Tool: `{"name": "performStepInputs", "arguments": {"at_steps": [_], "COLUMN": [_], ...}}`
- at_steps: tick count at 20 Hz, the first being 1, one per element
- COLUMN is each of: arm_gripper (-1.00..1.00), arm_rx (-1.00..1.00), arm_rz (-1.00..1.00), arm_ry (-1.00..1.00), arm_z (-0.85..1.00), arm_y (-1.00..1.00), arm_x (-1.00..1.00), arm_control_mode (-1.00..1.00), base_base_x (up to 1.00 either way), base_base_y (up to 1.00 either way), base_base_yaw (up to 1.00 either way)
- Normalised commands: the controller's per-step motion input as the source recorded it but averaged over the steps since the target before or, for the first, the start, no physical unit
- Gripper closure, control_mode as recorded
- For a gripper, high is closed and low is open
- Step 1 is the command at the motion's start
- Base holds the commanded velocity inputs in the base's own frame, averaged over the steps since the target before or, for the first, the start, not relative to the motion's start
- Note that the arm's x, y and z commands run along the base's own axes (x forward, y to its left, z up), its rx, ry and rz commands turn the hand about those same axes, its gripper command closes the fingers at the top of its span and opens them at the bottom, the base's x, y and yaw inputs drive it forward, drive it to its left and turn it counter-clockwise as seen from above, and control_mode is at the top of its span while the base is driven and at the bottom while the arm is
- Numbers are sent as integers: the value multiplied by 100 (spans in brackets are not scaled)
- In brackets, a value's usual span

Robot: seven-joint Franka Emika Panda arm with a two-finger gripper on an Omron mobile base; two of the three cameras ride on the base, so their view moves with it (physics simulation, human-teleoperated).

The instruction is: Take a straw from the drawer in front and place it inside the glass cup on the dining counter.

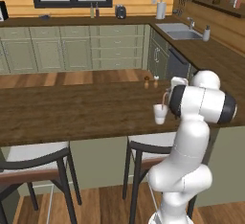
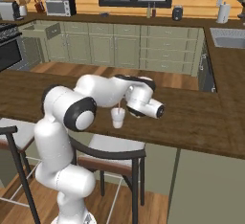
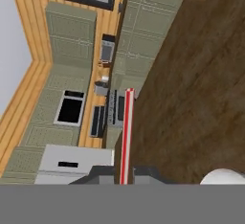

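My gripper [image 1: 168,93] is shut on the thin reddish-pink straw [image 1: 165,99] and holds it just above the small translucent glass cup [image 1: 160,114]. The cup stands on the dark-brown dining counter [image 1: 72,113] near its front edge. In the right base view the straw [image 2: 119,105] reaches down to the cup [image 2: 118,117] beside the gripper [image 2: 123,104]; whether its tip is inside is unclear. In the hand view the straw [image 3: 126,137] runs out from between the fingertips of the gripper [image 3: 125,175], and the cup's rim [image 3: 225,176] shows at the lower right. A drawer [image 2: 47,29] stands open in the far cabinets.
Two small shakers [image 1: 151,81] stand on the counter behind the cup. Two stools [image 1: 33,153] [image 1: 153,144] are tucked under the counter's front edge. A sink [image 1: 181,30] sits on the right-hand counter, and a microwave [image 2: 60,6] on the far one.
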Motion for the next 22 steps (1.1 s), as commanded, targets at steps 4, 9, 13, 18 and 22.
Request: {"name": "performStepInputs", "arguments": {"at_steps": [4, 9, 13, 18, 22], "arm_gripper": [100, 100, 100, -100, -100], "arm_rx": [0, 0, 0, -1, -1], "arm_rz": [-8, -6, -5, -2, -4], "arm_ry": [0, -2, -7, -8, -6], "arm_z": [-5, -9, -13, -16, -5], "arm_y": [0, 0, 0, 0, -2], "arm_x": [-23, 0, 1, 2, -2], "arm_control_mode": [-100, -100, -100, -100, -100], "base_base_x": [0, 0, 0, 0, 0], "base_base_y": [0, 0, 0, 0, 0], "base_base_yaw": [0, 0, 0, 0, 0]}}
